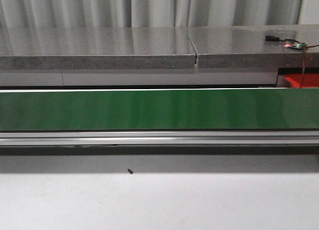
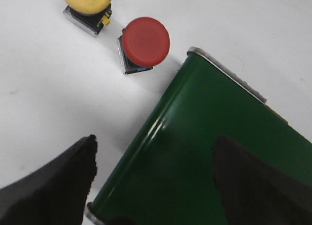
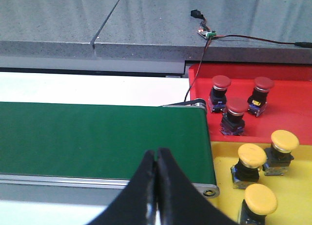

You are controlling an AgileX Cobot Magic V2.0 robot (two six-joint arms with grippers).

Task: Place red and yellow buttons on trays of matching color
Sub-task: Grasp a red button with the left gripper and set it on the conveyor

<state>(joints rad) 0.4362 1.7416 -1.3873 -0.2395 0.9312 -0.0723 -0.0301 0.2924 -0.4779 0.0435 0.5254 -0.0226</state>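
Left tool (image 2: pixel 153 186) wide apart, empty – right tool (image 3: pixel 156 186) closed, empty, no legible labels

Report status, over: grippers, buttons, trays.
Left gripper open, empty; right gripper shut, empty. Red button, yellow button unsorted. Red tray, yellow tray hold three each.

In the left wrist view we see our left gripper (image 2: pixel 153 178) spread wide, its two black fingers (image 2: pixel 58 186) well apart with nothing between them. In the right wrist view our right gripper (image 3: pixel 156 161) has its black fingers (image 3: pixel 173 191) pressed together, tips touching, empty. Neither arm shows in the front view.
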